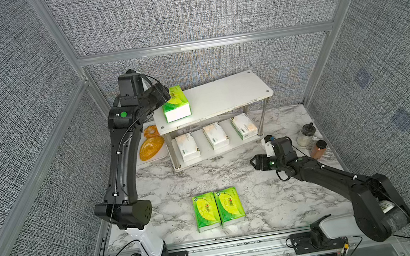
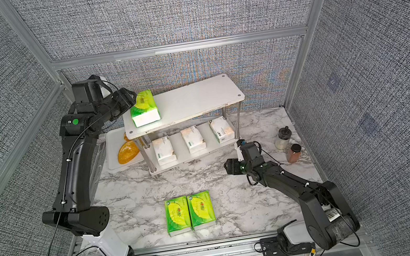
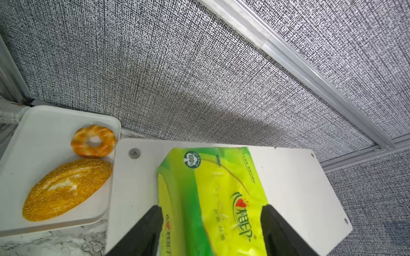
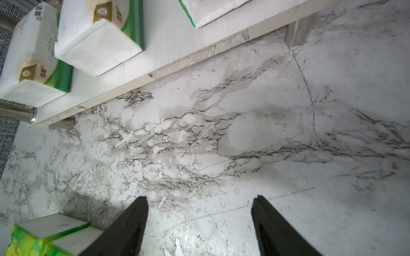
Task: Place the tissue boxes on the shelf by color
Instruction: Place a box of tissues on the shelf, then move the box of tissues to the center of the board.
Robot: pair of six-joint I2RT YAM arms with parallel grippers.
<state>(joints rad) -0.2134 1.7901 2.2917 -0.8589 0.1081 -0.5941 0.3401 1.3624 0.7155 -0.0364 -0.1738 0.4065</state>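
Left wrist view: a soft, crinkly green-and-yellow tissue pack [image 3: 213, 172] lies flat on the smooth white top board of the shelf [image 3: 299, 177], at the end nearest the tray [image 3: 33, 137]. The left gripper [image 3: 210, 206] straddles it, 2 black wedge-shaped fingers [image 3: 146, 232] right against its long sides; squeezing or only resting there, I cannot tell. Beside the shelf, that rounded white tray carries a glazed ring doughnut [image 3: 93, 144] and a grainy golden loaf [image 3: 66, 188]. In both top views, 3 white-and-beige packs [image 1: 216, 135] sit in a spaced row on the lower tier, between thin chrome legs [image 1: 263, 117]. 2 more green packs [image 1: 206, 211] lie flat and touching, side by side, on the marble-patterned tabletop [image 1: 277, 192] near its front edge. Over to the right wrist view: the right gripper [image 4: 200, 197] hovers above bare grey-veined marble, jaws well apart, nothing between them, close to the shelf's worn lower board. 2 small jars [image 1: 306, 134] stand well off at the table's right side, 1 white-filled, 1 reddish-brown.
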